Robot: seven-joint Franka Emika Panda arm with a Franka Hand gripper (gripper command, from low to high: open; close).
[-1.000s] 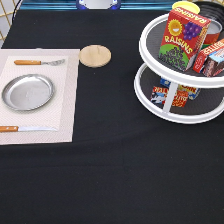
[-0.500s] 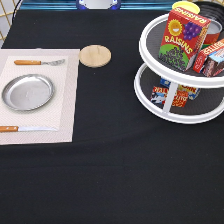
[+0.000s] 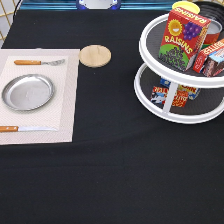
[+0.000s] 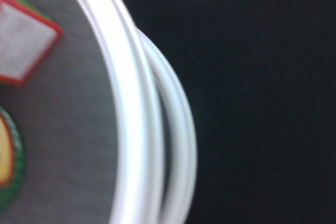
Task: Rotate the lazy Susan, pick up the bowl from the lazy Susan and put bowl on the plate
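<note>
Above the lazy Susan [image 3: 172, 112] rim per wrist view, my gripper is outside the exterior view, jaw state unknown; bowl partly visible on the top tier's far edge [image 3: 210, 7], plate [image 3: 27, 92] bare; approach step, needing alignment over bowl.

The lazy Susan [image 3: 150, 95] stood at the exterior view's right, white, two-tiered, with dark grey shelves; its white rims [image 4: 142, 130] crossed the middle of the wrist view. The bowl [image 3: 212, 9] sat black on the top tier, mostly hidden behind boxes. The plate [image 3: 27, 92], shiny silver, lay empty at the exterior view's left.
</note>
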